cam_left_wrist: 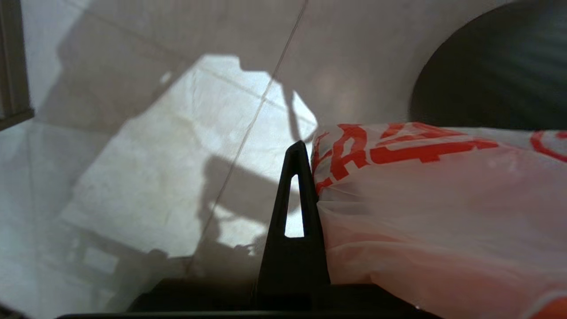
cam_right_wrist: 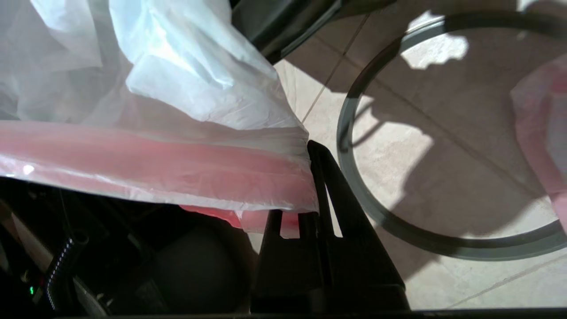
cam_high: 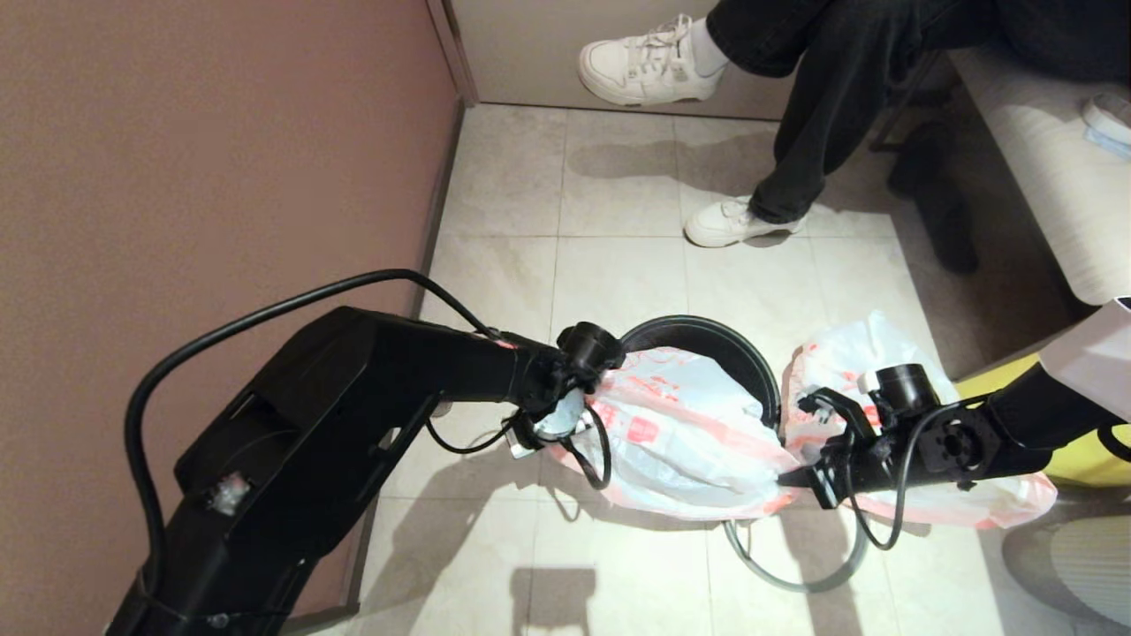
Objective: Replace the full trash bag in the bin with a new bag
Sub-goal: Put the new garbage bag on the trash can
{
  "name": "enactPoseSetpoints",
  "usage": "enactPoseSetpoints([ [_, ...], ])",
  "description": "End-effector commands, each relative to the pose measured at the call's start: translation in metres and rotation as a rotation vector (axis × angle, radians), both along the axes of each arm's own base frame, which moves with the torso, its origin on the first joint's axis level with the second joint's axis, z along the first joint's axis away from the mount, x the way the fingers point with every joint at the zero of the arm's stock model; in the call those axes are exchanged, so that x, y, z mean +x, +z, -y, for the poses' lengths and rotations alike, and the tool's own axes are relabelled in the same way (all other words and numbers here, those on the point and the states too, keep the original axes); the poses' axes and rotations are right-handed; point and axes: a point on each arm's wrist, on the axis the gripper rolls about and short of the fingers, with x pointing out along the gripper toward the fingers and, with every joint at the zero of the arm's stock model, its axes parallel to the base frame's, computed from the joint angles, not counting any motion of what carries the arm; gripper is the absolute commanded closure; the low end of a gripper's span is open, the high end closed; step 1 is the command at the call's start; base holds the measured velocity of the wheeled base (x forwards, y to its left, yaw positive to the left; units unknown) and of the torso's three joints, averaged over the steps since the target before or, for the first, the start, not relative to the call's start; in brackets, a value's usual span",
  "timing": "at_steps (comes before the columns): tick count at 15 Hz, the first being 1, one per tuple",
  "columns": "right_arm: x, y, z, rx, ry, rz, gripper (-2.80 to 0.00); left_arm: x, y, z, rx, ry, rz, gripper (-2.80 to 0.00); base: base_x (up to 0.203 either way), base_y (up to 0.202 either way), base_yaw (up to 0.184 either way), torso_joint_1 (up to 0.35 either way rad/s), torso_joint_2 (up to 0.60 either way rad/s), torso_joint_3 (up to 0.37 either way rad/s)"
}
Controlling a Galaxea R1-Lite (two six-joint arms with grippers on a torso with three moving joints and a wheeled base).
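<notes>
Currently, 2 grippers hold 1 thin, limp, translucent white plastic bag with red print and a pink hem band (cam_high: 685,433), stretched between them over the near rim of the small round black plastic bin (cam_high: 707,340). The left gripper (cam_high: 574,415) is clamped tight on the bag's left edge; its black fingers (cam_left_wrist: 294,208) meet at the printed film. The right gripper (cam_high: 795,477) is likewise closed on the hem at the bag's right edge, fingers (cam_right_wrist: 328,195) pinching the pink band.

Handling judgement:
1. The film is very light, soft and slippery; it will sag, fold and cling rather than keep a shape.
2. The doubled hem band is the strongest grip zone; thin film elsewhere may stretch or tear under a hard pull.
3. Opposite hem points should be kept apart to hold the mouth open.

A bulkier bag of the same print (cam_high: 848,362) lies on the tiled floor just right of the bin, partly behind the right arm. The loose grey ring (cam_high: 800,579) lies on the floor nearer the robot.
</notes>
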Motion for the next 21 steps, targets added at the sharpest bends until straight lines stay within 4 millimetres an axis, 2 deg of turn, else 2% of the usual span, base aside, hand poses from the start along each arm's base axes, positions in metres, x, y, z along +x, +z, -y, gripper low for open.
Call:
enactPoseSetpoints([
  [1, 0.004, 0.000, 0.001, 0.020, -0.021, 0.022, 0.00, 0.007, 0.004, 0.000, -0.016, 0.014, 0.025, 0.00, 0.000, 0.000, 0.000, 0.000, 0.00, 0.000],
  [4, 0.011, 0.007, 0.005, 0.089, -0.054, 0.099, 0.00, 0.008, 0.012, 0.001, -0.032, 0.015, 0.049, 0.00, 0.000, 0.000, 0.000, 0.000, 0.00, 0.000],
  [10, 0.009, 0.003, 0.009, 0.101, -0.052, 0.103, 0.00, 0.007, -0.004, 0.000, 0.001, 0.020, 0.013, 0.00, 0.000, 0.000, 0.000, 0.000, 0.00, 0.000],
  [11, 0.008, 0.003, 0.009, 0.101, -0.053, 0.097, -2.80, 0.006, -0.005, 0.000, 0.004, 0.019, 0.010, 0.00, 0.000, 0.000, 0.000, 0.000, 0.00, 0.000],
  [12, 0.006, 0.002, 0.009, 0.098, -0.049, 0.093, -2.80, 0.006, -0.005, 0.000, 0.006, 0.018, 0.008, -2.80, 0.000, 0.000, 0.000, 0.000, 0.00, 0.000],
  [15, 0.001, 0.009, 0.008, 0.093, -0.031, 0.087, -2.80, 0.002, -0.001, 0.001, 0.006, 0.013, 0.008, -2.80, 0.000, 0.000, 0.000, 0.000, 0.00, 0.000],
  [18, -0.010, 0.032, 0.007, 0.118, 0.013, 0.084, -2.80, -0.009, 0.016, 0.003, -0.009, -0.004, 0.024, -2.80, 0.000, 0.000, 0.000, 0.000, 0.00, 0.000],
  [21, -0.024, 0.050, 0.008, 0.101, 0.038, 0.060, -2.80, -0.023, 0.023, 0.002, 0.007, -0.021, -0.009, -2.80, 0.000, 0.000, 0.000, 0.000, 0.00, 0.000],
])
